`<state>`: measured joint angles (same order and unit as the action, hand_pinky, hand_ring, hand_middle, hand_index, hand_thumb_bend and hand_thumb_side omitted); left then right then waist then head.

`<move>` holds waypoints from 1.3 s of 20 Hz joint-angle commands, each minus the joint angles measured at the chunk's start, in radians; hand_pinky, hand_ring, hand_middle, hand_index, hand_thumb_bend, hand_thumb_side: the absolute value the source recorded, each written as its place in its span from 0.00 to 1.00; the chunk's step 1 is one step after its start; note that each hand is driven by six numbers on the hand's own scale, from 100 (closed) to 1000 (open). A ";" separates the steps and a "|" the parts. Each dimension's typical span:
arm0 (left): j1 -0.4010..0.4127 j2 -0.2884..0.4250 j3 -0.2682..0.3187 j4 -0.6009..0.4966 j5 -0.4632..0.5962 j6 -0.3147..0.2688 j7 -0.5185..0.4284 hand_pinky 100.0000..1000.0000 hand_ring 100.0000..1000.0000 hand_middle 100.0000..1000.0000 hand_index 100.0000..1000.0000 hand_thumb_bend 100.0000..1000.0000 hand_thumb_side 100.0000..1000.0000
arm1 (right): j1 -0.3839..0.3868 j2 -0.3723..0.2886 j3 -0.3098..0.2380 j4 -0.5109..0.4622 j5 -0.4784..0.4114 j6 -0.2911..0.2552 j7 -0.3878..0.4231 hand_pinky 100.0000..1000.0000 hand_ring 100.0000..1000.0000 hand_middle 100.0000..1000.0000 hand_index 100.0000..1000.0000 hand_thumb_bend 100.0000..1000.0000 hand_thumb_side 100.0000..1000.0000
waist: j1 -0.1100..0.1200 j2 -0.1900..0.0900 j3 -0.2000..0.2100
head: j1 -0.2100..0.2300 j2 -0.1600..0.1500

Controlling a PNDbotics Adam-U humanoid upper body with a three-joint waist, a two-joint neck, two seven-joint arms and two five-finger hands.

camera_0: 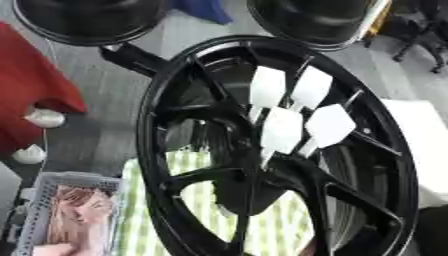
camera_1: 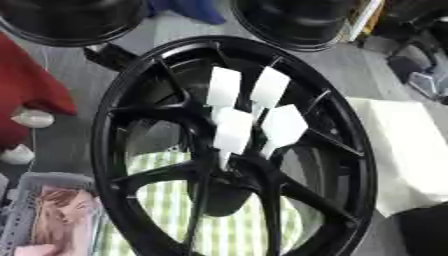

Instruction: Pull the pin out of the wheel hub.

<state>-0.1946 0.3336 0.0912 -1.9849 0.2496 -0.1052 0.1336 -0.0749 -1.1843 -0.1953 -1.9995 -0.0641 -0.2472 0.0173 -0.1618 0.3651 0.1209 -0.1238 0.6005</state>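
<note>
Pins (camera_0: 282, 130), four white ones, stick out of the middle of the black wheel hub (camera_0: 147, 135) in a tight bunch, wide flat ends up and thin ends pointing down into the middle. No robot hand can be made out, so I cannot tell how the fingers are. The one hub lies on a green checked cloth (camera_1: 166, 200), near one grey basket (camera_0: 35, 200).
</note>
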 commanded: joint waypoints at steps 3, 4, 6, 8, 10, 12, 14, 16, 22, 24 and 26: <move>-0.012 0.005 0.004 -0.015 -0.002 0.000 -0.003 1.00 0.73 0.69 0.83 0.00 0.71 | 0.018 -0.033 0.064 -0.001 0.120 -0.019 0.053 0.74 0.79 0.73 0.77 0.35 0.12 | 0.007 -0.012 0.009 | -0.012 -0.011; -0.013 0.005 0.003 -0.015 -0.001 0.000 -0.004 1.00 0.73 0.69 0.83 0.00 0.71 | 0.022 -0.032 0.075 -0.001 0.140 -0.023 0.056 0.74 0.79 0.74 0.77 0.35 0.12 | 0.007 -0.012 0.010 | -0.013 -0.011; -0.015 0.006 0.003 -0.015 0.000 0.000 -0.005 1.00 0.73 0.69 0.83 0.00 0.71 | 0.027 -0.030 0.092 -0.001 0.173 -0.030 0.058 0.75 0.79 0.74 0.79 0.36 0.12 | 0.006 -0.013 0.014 | -0.014 -0.012; -0.016 0.006 0.002 -0.015 0.002 0.000 -0.006 1.00 0.73 0.69 0.83 0.00 0.71 | 0.032 -0.030 0.103 -0.001 0.199 -0.035 0.062 0.76 0.79 0.75 0.80 0.37 0.12 | 0.005 -0.013 0.016 | -0.015 -0.014; -0.017 0.007 0.002 -0.015 0.003 0.000 -0.006 1.00 0.73 0.69 0.83 0.00 0.71 | 0.033 -0.031 0.109 -0.001 0.219 -0.037 0.065 0.77 0.79 0.75 0.80 0.37 0.11 | 0.004 -0.014 0.018 | -0.016 -0.014; -0.019 0.008 0.002 -0.015 0.003 0.000 -0.007 1.00 0.73 0.69 0.83 0.00 0.71 | 0.031 -0.033 0.112 -0.001 0.234 -0.041 0.069 0.77 0.78 0.75 0.80 0.38 0.11 | 0.003 -0.014 0.020 | -0.015 -0.015; -0.019 0.009 0.002 -0.015 0.004 0.000 -0.007 1.00 0.73 0.69 0.83 0.00 0.71 | 0.028 -0.035 0.113 -0.001 0.240 -0.041 0.070 0.76 0.77 0.75 0.80 0.36 0.12 | 0.001 -0.015 0.023 | -0.017 -0.015; -0.019 0.009 0.002 -0.015 0.004 0.001 -0.007 1.00 0.73 0.69 0.83 0.00 0.71 | 0.020 -0.039 0.114 -0.001 0.239 -0.041 0.067 0.74 0.75 0.74 0.80 0.37 0.11 | -0.001 -0.015 0.026 | -0.019 -0.016; -0.019 0.012 0.001 -0.015 0.005 0.001 -0.008 1.00 0.73 0.69 0.83 0.00 0.71 | -0.008 -0.053 0.110 -0.001 0.199 -0.031 0.070 0.70 0.73 0.73 0.79 0.37 0.13 | -0.004 -0.019 0.029 | -0.020 -0.013; -0.017 0.014 0.002 -0.015 0.004 0.002 -0.008 1.00 0.73 0.69 0.83 0.00 0.71 | -0.017 -0.061 0.104 -0.001 0.168 -0.023 0.084 0.69 0.73 0.73 0.79 0.37 0.13 | -0.007 -0.021 0.027 | -0.018 -0.009; -0.015 0.017 0.003 -0.015 0.003 0.003 -0.007 1.00 0.73 0.69 0.83 0.00 0.71 | -0.024 -0.071 0.100 -0.001 0.132 -0.018 0.118 0.70 0.73 0.73 0.80 0.37 0.16 | -0.010 -0.024 0.024 | -0.016 -0.007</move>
<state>-0.2039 0.3345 0.0905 -1.9849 0.2542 -0.1019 0.1288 -0.0898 -1.2097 -0.0747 -1.9995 0.0931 -0.2671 0.1211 -0.1791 0.3645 0.1471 -0.1421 0.5960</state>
